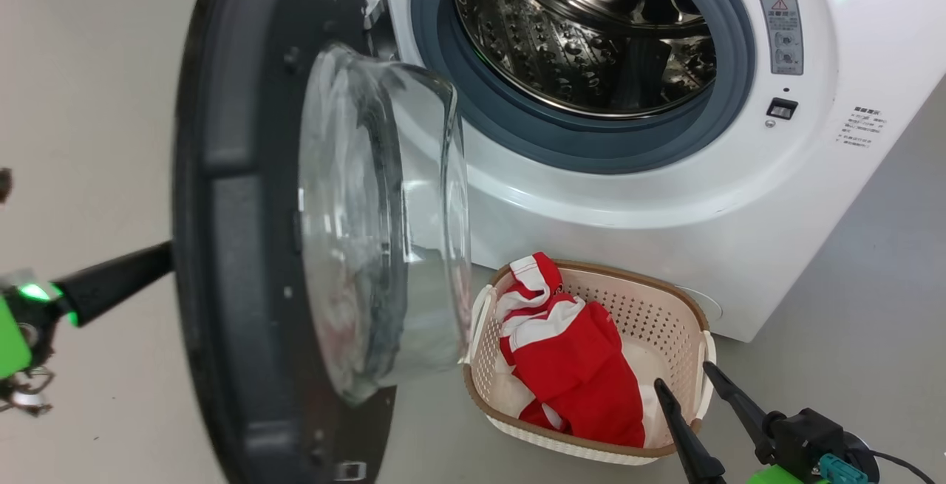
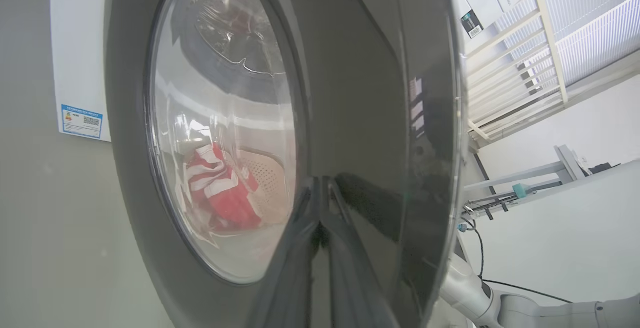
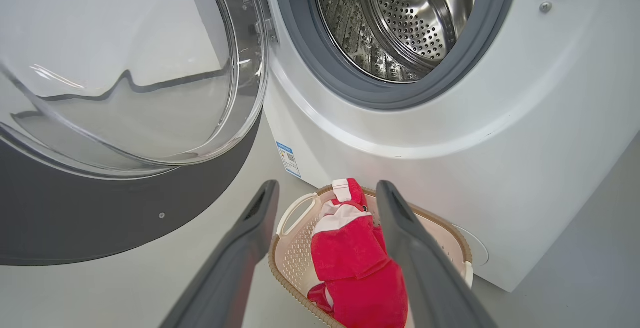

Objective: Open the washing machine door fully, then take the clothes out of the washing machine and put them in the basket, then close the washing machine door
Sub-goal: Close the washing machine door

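The washing machine door stands swung out to the left, its glass bowl facing the white washing machine. The steel drum shows no clothes. Red and white clothes lie in the cream basket on the floor before the machine. My left gripper is shut, its tips against the door's glossy black outer face; in the head view its dark fingers run behind the door ring. My right gripper hovers open and holds nothing above the basket's near right corner, to the right of the clothes.
Grey floor surrounds the machine. A latch slot and warning label sit right of the opening. A blue label marks the machine's lower left. White slatted railing and a pale arm appear behind the door.
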